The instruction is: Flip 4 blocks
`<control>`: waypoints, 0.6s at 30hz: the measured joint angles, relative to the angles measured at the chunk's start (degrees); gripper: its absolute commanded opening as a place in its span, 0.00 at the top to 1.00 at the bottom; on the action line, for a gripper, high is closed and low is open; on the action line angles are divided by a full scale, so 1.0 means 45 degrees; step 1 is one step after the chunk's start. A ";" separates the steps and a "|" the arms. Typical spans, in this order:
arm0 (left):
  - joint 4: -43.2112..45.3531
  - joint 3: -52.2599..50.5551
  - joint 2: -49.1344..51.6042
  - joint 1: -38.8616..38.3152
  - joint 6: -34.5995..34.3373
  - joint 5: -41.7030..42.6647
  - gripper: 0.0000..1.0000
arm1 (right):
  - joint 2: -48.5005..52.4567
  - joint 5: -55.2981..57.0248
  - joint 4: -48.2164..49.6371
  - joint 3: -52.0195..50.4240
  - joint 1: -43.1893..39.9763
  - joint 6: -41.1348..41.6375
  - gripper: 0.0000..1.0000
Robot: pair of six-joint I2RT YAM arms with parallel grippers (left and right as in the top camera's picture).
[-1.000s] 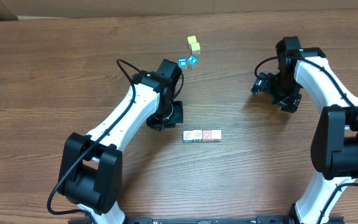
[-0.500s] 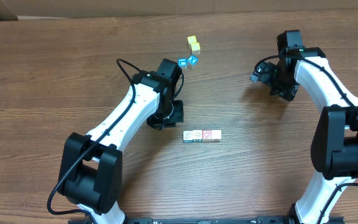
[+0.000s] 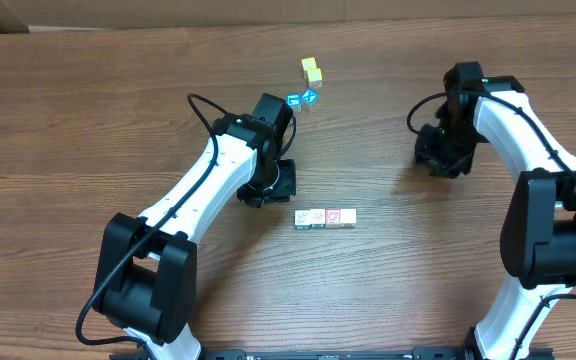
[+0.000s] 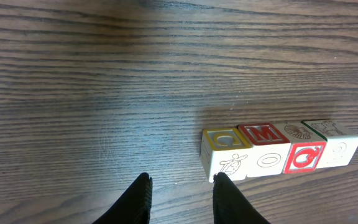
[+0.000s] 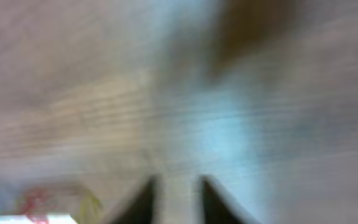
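While blocks [image 3: 325,217] sit rowed, blue cubes [image 3: 301,99] lie well apart.

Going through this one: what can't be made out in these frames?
- Right wrist: motion blur smears everything; whether the right gripper is open and what the coloured thing at the lower-left edge is cannot be told.
- Overhead: letters on the blocks are too small to read.
- Left wrist: the bottom edge cuts off the left gripper behind its fingertips.

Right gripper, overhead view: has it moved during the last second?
Yes. The right gripper first pulled away from the row of blocks, then came back down nearer to it.
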 measured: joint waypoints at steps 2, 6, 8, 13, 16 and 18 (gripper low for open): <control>0.0005 0.0000 0.0000 0.0000 0.0000 0.0005 0.74 | 0.0005 -0.0248 -0.1122 0.0199 -0.0053 -0.0418 0.96; 0.0112 0.0000 0.0000 0.0000 0.0000 0.0000 0.74 | 0.0005 -0.0593 -0.2395 0.1248 -0.0189 -0.0918 0.96; 0.0180 0.0000 0.0000 0.0000 0.0000 -0.0005 0.74 | -0.0199 -0.0690 -0.2375 0.1705 -0.0223 -0.1078 0.96; 0.0097 0.0000 0.0000 0.0000 0.0000 0.0000 0.74 | -0.2123 -0.0772 -0.2327 0.2142 -0.0223 -0.1030 0.96; 0.0087 0.0000 0.0000 0.0000 0.0000 0.0000 0.74 | -0.3643 -0.0661 -0.2438 0.2467 -0.0223 -0.0928 0.96; 0.0083 0.0000 0.0000 0.0000 0.0000 0.0000 0.73 | -0.4357 -0.0403 -0.2754 0.2662 -0.0223 -0.0869 0.96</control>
